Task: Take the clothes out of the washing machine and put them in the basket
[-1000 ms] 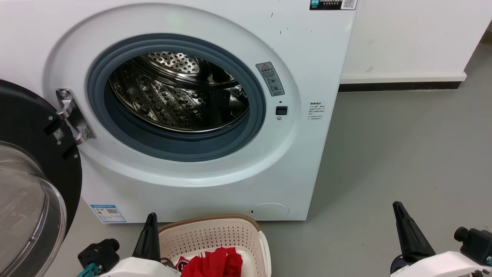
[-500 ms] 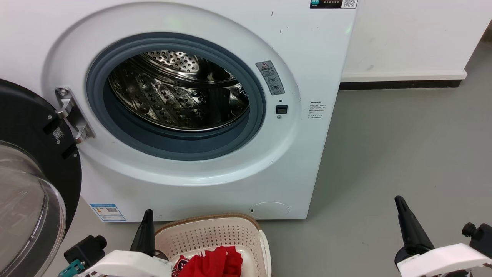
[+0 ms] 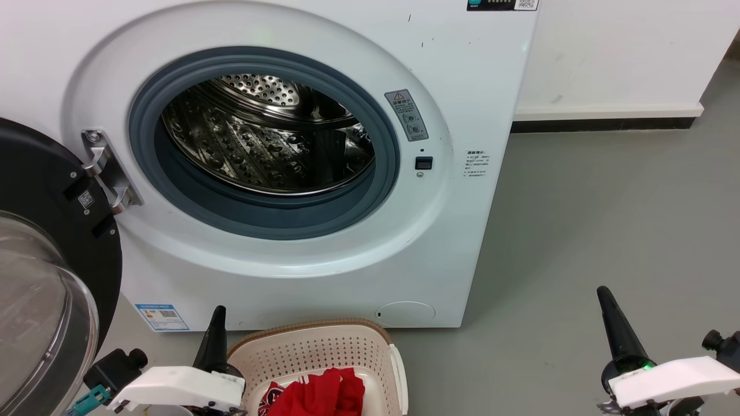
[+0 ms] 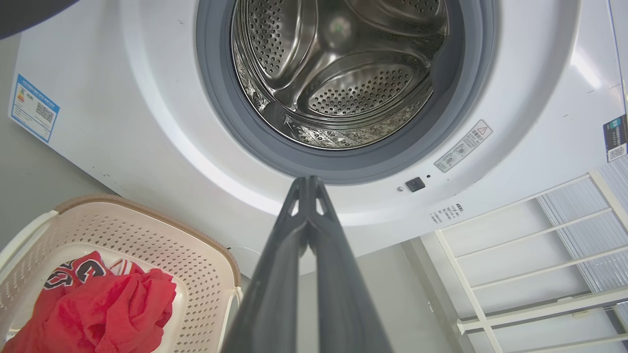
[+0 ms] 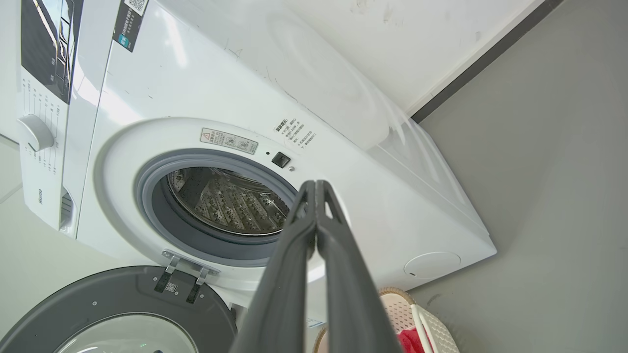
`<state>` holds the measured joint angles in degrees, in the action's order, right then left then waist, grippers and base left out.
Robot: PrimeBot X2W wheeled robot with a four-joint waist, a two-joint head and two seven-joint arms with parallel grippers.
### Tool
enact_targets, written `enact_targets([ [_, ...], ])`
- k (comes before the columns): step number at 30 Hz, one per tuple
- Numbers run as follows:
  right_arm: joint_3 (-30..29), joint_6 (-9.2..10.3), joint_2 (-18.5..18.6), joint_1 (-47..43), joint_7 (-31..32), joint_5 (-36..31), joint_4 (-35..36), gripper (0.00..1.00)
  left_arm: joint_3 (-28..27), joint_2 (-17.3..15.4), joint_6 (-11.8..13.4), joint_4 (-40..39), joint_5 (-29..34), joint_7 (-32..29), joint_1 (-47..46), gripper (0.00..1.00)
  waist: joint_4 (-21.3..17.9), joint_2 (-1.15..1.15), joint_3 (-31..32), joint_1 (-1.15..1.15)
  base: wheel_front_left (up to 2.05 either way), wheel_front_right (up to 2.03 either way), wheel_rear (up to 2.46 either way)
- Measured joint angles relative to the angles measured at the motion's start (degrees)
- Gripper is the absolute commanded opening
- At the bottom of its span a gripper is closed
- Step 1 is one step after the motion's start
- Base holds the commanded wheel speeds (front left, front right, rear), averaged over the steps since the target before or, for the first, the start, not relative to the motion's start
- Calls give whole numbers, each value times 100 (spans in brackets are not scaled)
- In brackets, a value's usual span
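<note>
Your washing machine [image 3: 289, 271] stood with its door [image 3: 40, 185] swung wide, and the drum [image 3: 260, 144] showed bare steel wherever you could see in. The basket [image 3: 324, 346] sat on the floor [image 3: 578, 231] just before it, the clothes [image 3: 324, 396] heaped red inside. Your left gripper [image 3: 218, 315], just beside the basket, and your right gripper [image 3: 604, 294], well apart, were both clamped closed on nothing. I judged the unloading done, unless something lay hidden low in the drum.
</note>
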<state>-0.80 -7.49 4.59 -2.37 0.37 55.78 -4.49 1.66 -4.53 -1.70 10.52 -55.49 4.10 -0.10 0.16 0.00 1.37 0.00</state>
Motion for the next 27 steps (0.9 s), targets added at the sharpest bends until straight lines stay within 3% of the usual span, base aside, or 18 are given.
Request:
enact_targets([
  [27,-121,0,12,342,170,1700,-412,0,-292,19,-240,153,-1647,-421,-250,0,-6,0,-56,0,0,0,0],
])
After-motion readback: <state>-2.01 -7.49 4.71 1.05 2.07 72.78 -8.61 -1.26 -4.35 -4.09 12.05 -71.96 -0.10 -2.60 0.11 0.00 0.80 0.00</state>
